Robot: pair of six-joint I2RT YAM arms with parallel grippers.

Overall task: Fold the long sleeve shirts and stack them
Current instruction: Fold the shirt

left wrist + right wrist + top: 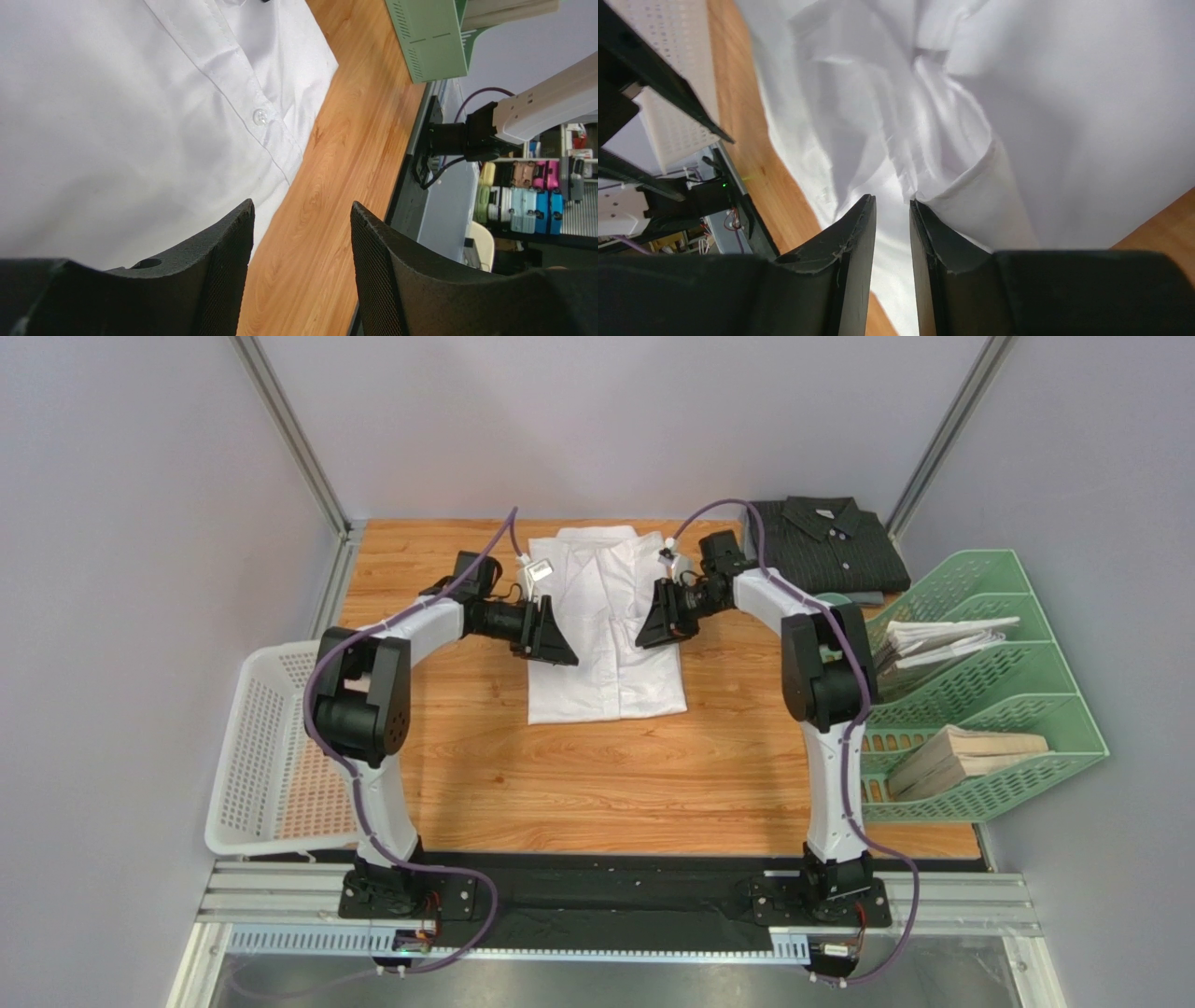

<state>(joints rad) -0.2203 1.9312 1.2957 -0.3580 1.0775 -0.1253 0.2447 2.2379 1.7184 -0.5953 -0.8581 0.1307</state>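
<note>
The white shirt (606, 623) lies folded, collar to the back, in the middle of the wooden table. The dark charcoal shirt (828, 546) lies folded at the back right. My left gripper (554, 637) is over the white shirt's left edge. In the left wrist view it (302, 210) is open and empty, with the white shirt (119, 119) and its button placket beside bare wood. My right gripper (657, 616) is at the shirt's right edge. In the right wrist view it (892, 203) has its jaws a narrow gap apart over rumpled white cloth (1046, 105), and a fold lies against one finger.
A white mesh basket (274, 742) hangs off the table's left edge. A green file rack (1010, 686) at the right holds white papers (940, 637) and a brown bundle (968, 756). Grey walls close in the back and sides.
</note>
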